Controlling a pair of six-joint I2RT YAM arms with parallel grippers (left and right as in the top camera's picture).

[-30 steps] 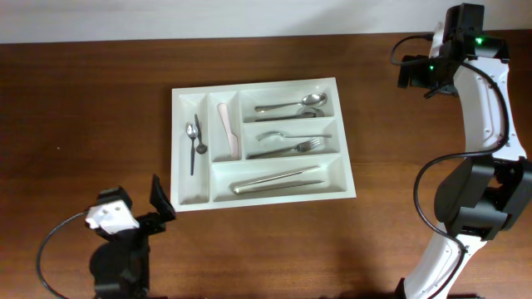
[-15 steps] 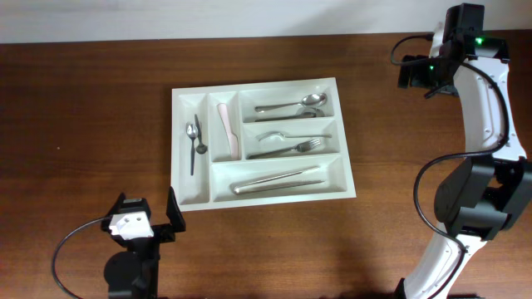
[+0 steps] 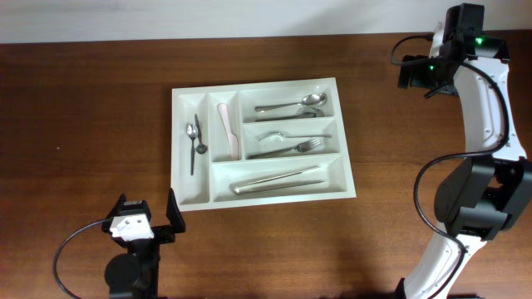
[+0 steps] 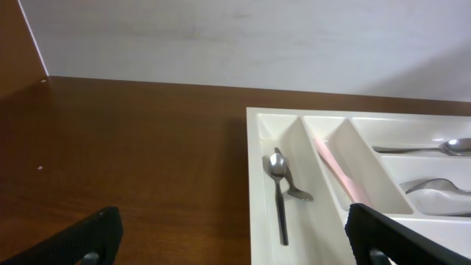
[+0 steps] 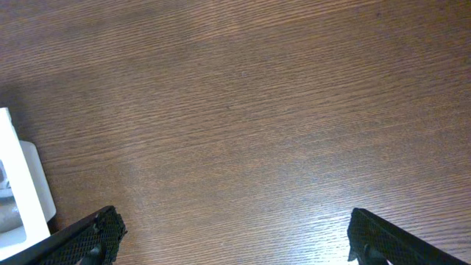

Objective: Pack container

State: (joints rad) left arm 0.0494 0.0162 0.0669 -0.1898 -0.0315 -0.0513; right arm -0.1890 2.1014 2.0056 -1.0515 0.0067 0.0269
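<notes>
**Table** [image 3: 83,124]: dark wood. No loose cutlery on it in overhead view.

**Container** [image 3: 193,189]: white tray, centre of table, flat, long side running L–R. All five compartments are in use.

**Arms:**
- Right gripper [image 5: 237,239] is far right of the table, well apart from the tray. Fingers wide apart, nothing btwn them, bare wood below. Only a sliver of the tray edge shows at the left of its wrist view.
- Left gripper [image 4: 237,237] is off the tray's near-left corner, near but not touching. It faces along the tray twd the back wall. Fingers apart, empty.

**Contents, long to short:**
- Knives [image 3: 278,179] in the near long slot, approx two; exact count unclear.
- Forks [image 3: 291,145] in the middle long slot.
- Spoons [image 3: 291,105] in the far long slot.
- Pink piece [image 3: 228,129] in the second upright slot; type can't be told.
- Small spoons [image 4: 278,193] in the left upright slot, two, bowls at opposite ends.

**Step in hand (judgement):** packing looks complete or v. near it. Both grippers are empty and nothing is waiting outside the tray.

**Next move (judgement):** no pick is called for unless an item lies out of frame. Reqs are to check the sorting by slot and to pull both arms back w/o clipping the tray rim. The left arm needs the most care, being closest to the corner.
</notes>
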